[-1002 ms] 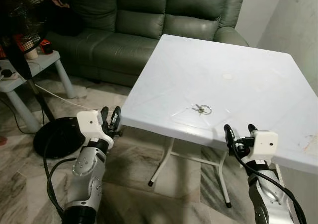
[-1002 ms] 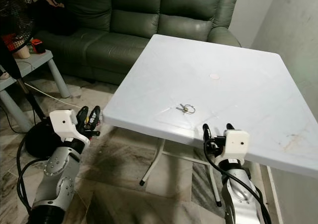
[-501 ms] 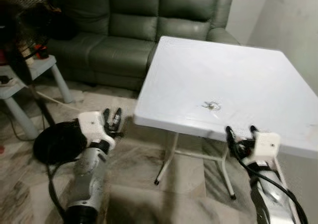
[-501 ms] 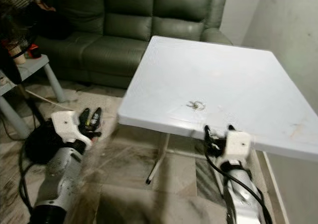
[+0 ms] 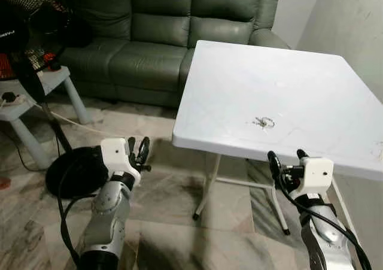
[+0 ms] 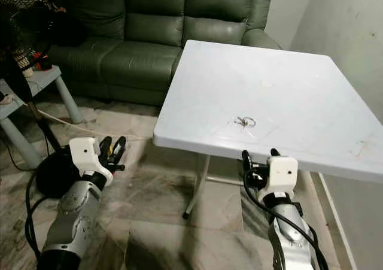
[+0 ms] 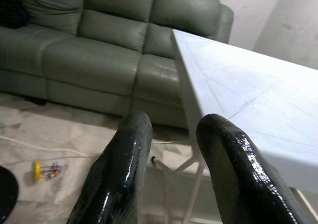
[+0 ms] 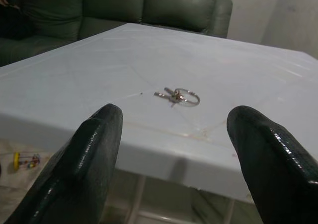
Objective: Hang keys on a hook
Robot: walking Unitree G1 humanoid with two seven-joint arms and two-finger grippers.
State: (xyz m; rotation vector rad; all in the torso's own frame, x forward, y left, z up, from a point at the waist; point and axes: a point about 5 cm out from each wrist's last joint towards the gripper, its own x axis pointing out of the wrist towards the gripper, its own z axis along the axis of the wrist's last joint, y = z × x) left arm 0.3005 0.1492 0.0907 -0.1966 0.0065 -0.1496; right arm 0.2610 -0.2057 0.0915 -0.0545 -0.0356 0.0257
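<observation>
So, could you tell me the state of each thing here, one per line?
keys: lying flat on the white table, not held
right gripper: open, empty, at the table's near edge
left gripper: fingers slightly apart, empty, beside the table
fan: standing upright

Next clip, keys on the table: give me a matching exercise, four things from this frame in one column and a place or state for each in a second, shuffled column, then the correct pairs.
Things:
1. keys
2. right claw
3. left claw
4. sofa

Places or states:
A. open, above the near edge of the white table, pointing towards the keys
B. against the wall, beyond the table's far side
C. lying on the tabletop near its near edge
D. over the floor, off the table's left side

Pairs: 1-C, 2-A, 3-D, 4-B
</observation>
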